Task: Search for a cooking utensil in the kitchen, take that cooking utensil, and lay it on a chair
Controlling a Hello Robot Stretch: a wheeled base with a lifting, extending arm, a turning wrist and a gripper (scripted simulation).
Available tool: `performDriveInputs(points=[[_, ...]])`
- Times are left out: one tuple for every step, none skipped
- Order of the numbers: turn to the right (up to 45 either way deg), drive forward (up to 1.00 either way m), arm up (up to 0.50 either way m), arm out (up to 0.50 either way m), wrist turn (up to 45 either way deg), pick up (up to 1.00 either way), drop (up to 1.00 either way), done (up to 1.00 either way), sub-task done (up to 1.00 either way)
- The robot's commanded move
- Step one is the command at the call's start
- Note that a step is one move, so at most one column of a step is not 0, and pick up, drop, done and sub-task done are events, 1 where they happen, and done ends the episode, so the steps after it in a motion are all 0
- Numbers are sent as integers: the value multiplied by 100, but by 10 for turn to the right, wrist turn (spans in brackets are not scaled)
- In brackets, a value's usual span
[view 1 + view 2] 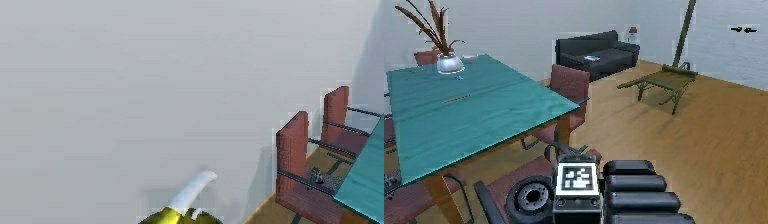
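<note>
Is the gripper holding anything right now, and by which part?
Cannot tell: the gripper sits low in the arm side view against a brown chair, and its far end cannot be made out.

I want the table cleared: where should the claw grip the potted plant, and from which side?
Grip the round silvery pot itself, low on its sides, coming in level over the open middle of the teal table. The long reddish leaves fan upward and outward, probably blocking a top approach.
</note>
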Motion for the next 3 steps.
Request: performDriveInputs(points=[[0,0,0,48,0,0,0,0,0],[0,0,0,0,450,0,0,0,0],[0,0,0,0,120,0,0,0,0]])
